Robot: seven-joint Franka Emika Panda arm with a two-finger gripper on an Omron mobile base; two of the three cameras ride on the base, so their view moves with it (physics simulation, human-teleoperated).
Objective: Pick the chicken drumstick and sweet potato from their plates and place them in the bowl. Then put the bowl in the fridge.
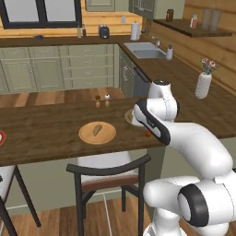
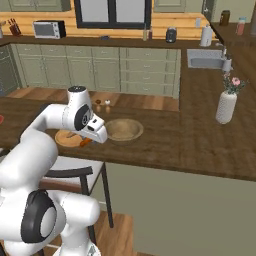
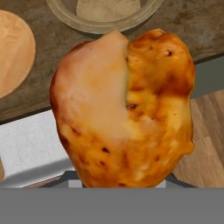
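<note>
Clenched on the chicken drumstick [image 3: 124,109], the claw [image 1: 146,132] hangs just past the near edge of the desk [image 1: 55,143], low beside the bent white arm. In the hand view the glossy orange-brown meat fills the middle, with the bowl [image 3: 105,19] just above it and the wooden plate [image 3: 13,57] off to the left. From the right base view a small orange tip of the drumstick shows under the arm, between the plate and the bowl.

A long dark wooden desk runs across the room and turns along the right wall into a counter with a sink [image 1: 145,50]. On the tan wooden plate [image 1: 97,132] lies the sweet potato [image 1: 97,129], alone. The bowl [image 2: 123,129] stands to the right of that plate, near it but apart, and it looks empty. Two little shakers [image 2: 103,104] stand farther back on the desk. A white vase with flowers [image 2: 226,106] stands well to the right.

A dark chair [image 1: 108,177] is pushed under the near edge. Pale green cabinets [image 1: 50,67] line the far wall below a dark window [image 2: 112,12], and a microwave [image 2: 49,29] stands on the far counter. The floor is warm wood.
</note>
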